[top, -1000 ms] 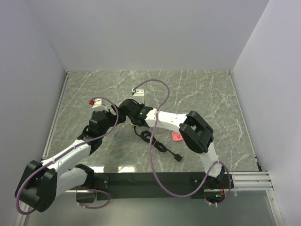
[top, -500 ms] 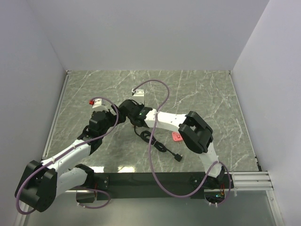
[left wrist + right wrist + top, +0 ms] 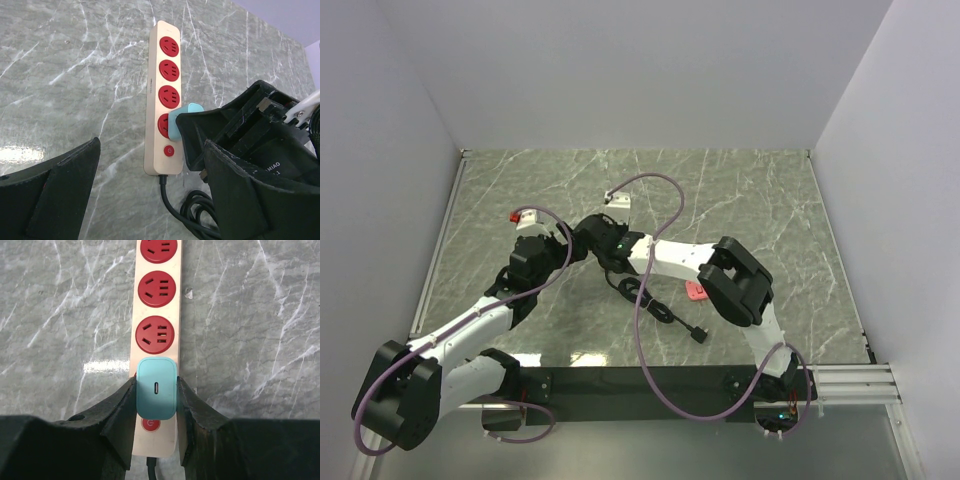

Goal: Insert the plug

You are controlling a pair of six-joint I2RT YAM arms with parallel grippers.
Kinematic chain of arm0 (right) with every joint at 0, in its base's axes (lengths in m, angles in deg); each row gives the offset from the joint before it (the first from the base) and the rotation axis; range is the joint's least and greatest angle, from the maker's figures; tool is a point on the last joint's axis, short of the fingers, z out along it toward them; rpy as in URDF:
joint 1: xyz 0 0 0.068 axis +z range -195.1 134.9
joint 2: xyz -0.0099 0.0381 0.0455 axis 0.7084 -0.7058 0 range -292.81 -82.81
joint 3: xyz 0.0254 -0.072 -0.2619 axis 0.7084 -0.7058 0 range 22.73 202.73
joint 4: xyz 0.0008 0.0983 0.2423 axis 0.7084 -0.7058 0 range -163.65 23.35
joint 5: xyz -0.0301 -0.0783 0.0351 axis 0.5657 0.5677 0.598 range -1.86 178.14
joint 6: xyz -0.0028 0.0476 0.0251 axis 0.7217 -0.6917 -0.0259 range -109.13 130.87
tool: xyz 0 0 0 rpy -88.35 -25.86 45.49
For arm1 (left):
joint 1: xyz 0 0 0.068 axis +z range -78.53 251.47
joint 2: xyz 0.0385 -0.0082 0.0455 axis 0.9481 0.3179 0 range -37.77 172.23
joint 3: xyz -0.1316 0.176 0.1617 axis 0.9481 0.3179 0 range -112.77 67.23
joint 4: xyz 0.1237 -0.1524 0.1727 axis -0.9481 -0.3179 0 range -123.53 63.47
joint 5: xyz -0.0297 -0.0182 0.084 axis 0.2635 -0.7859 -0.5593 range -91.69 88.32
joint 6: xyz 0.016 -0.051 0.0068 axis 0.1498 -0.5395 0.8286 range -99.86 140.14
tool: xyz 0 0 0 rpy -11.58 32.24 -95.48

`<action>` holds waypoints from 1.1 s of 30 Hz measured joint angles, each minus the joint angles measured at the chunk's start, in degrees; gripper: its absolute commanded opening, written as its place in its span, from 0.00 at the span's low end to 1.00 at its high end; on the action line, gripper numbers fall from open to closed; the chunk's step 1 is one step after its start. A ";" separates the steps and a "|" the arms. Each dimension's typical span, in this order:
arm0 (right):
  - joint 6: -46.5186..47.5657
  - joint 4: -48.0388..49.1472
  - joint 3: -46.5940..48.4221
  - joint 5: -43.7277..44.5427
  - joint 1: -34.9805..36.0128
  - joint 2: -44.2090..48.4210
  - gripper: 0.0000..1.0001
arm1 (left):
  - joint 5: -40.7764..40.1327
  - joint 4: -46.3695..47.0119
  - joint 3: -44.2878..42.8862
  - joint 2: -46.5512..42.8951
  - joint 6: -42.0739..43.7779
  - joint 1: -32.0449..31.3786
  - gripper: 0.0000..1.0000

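Right arm (image 3: 680, 258): wrist has nudged slightly downward; purple cable (image 3: 672, 196) loop above it shifted too; left arm (image 3: 480, 320) has not visibly moved
Plug (image 3: 156, 380): teal body, lower centre of the right wrist frame; sits over the socket nearest the switch (image 3: 150, 424) on the power strip (image 3: 157, 269)
Right gripper (image 3: 156, 390): jaws clamped on the plug's two sides; grip looks square
Left gripper (image 3: 150, 180): jaws wide apart, holding nothing; hangs over the strip's switch end, fingers either side, not touching it as far as I can tell
Risk, alignment: in the left wrist view red socket face shows left of the plug, so prongs may sit off the slots; pushing then would jam or tip the plug in the pads
Risk, strip: nothing pins it; an off-axis push could slide or pivot it on the marble
Risk, switch: right finger sits just beside the button; a downward press may hit it
Risk, cord (image 3: 190, 210): black coil lies under the right wrist; could snag on retreat
Hidden: prongs and the socket face under the plug; seating depth cannot be judged; strip and plug are both covered by the wrists in the top view
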 measured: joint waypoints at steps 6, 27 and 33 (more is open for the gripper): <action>-0.90 0.66 -0.42 1.05 0.42 -0.26 0.00 | 0.00 0.00 0.00 0.59 0.00 0.00 0.90; -3.39 7.32 -4.52 6.80 2.23 -1.01 0.00 | -0.02 -0.04 0.00 0.74 0.02 0.00 0.91; -2.16 7.30 -4.33 6.25 2.12 -0.74 0.00 | -0.33 -0.02 -0.02 1.05 0.28 0.00 0.92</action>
